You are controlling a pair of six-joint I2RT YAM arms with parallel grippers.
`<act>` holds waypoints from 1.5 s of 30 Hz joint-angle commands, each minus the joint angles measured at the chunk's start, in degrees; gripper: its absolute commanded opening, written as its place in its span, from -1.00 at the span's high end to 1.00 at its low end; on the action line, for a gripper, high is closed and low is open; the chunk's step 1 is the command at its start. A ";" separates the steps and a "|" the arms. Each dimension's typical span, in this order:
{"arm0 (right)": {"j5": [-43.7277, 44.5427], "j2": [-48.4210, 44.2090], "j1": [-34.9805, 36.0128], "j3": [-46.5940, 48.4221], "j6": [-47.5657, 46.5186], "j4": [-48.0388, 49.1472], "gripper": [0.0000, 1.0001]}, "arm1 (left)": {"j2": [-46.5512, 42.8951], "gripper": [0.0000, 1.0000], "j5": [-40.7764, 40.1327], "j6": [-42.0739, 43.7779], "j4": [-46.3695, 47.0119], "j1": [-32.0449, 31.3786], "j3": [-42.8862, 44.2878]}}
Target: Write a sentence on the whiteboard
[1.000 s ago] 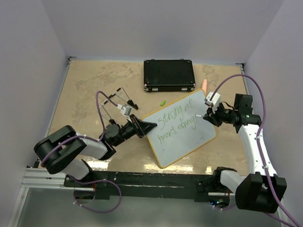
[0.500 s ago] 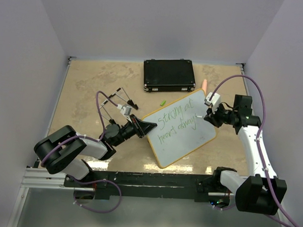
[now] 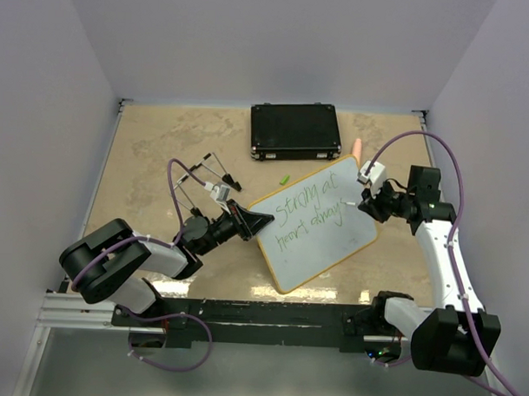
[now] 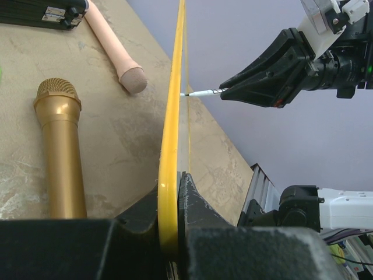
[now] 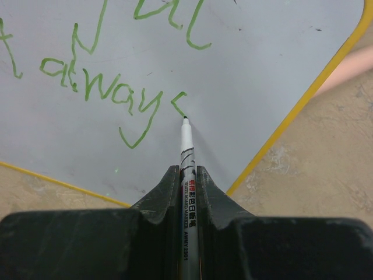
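Whiteboard: The flat white whiteboard with a thin yellow-orange rim (image 3: pixel 333 239) sits right of centre over the mottled tan table (image 3: pixel 153 142). It is turned cornerwise to the arms and held at a tilt, and the left wrist view shows it edge-on.
Sentence: The green handwritten sentence (image 3: pixel 311 213) runs in two slanted lines across the board's upper half. Seen close up, the second line ends in "alway", followed by a small angled stroke.
Left fingers: The black left fingers (image 4: pixel 195 201) pinch the whiteboard's left edge, one pressed against each face of the rim.
Right fingers: The black right fingers (image 5: pixel 166 189) are clamped on a slim white marker pen with black print (image 5: pixel 187 151), which juts straight out ahead of them.
Marker tip: It touches the white surface at the lower end of the angled stroke, near the board's right edge.
Behind the board: A gold metal microphone (image 4: pixel 58 146) lies on the table at the board's back side. Beside it is a pale pink microphone (image 4: pixel 111 46).
Far side: A black rectangular case (image 3: pixel 295 131) lies near the back wall. A small green piece (image 3: pixel 284 179) lies between the case and the board.
Left of centre: Thin black wire-like pieces (image 3: pixel 209 170) lie beyond the left arm, too small to identify.
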 commanded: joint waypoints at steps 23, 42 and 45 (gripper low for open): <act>-1.41 1.06 0.82 -0.87 -5.95 -4.08 1.00 | 1.84 1.00 2.45 10.44 -4.53 -0.75 -0.86; -3.96 0.80 2.05 0.28 -5.16 -2.94 1.00 | 2.72 1.00 2.80 10.36 -4.71 -0.75 -0.33; -4.22 0.36 1.96 1.33 -5.42 -3.46 1.00 | 2.99 1.00 2.72 10.36 -4.62 -0.75 -0.24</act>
